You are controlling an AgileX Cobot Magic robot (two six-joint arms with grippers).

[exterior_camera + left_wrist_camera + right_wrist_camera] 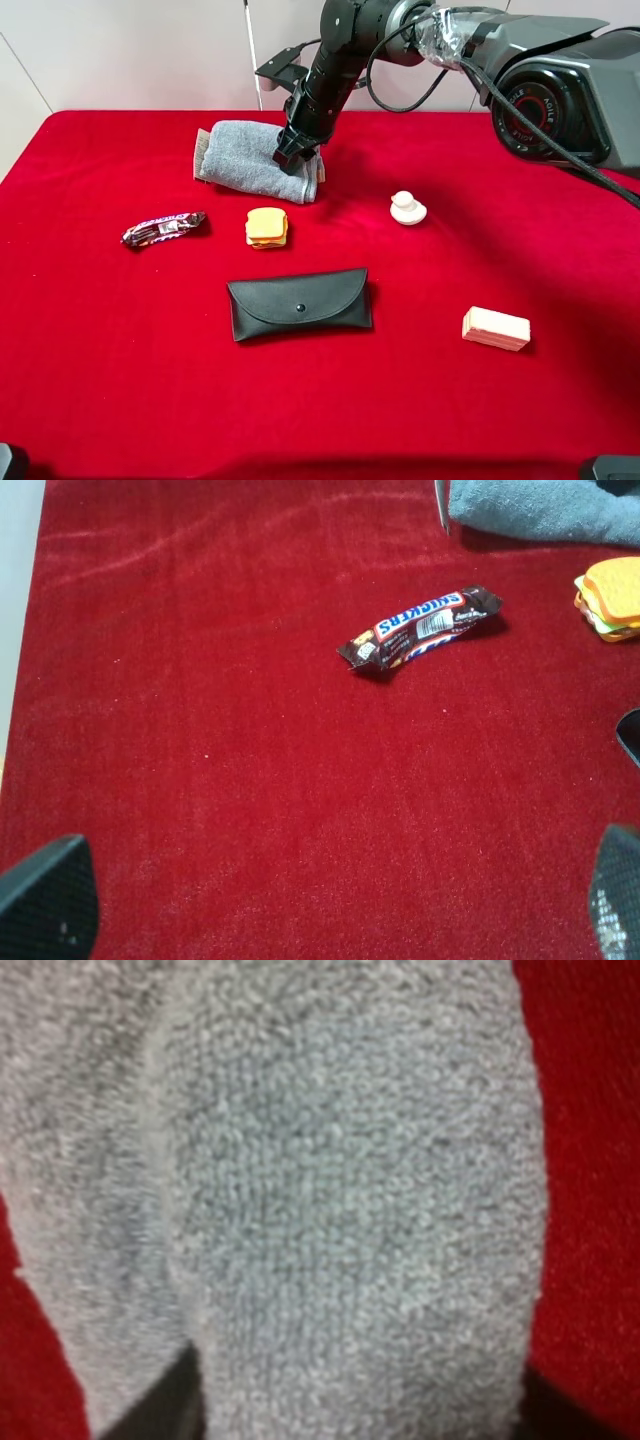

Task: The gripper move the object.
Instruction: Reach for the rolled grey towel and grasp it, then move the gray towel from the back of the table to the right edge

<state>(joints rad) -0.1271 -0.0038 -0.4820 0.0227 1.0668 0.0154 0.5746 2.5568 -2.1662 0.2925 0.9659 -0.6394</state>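
red table (100, 380) | right gripper (290, 152) pressed down on right end of grey towel (235, 160) at table's far side, jaws pinching a fold of it | left gripper (330, 910) above bare cloth near snickers bar (420, 628), jaws spread wide, holding nothing

Viewing one red tabletop (90, 400) three ways.
Looking down from high, taking in everything; gazing down from the left wrist toward the candy bar (420, 630), sharing it and the towel (540, 510) edge; pressing close against towel weave from the right wrist.
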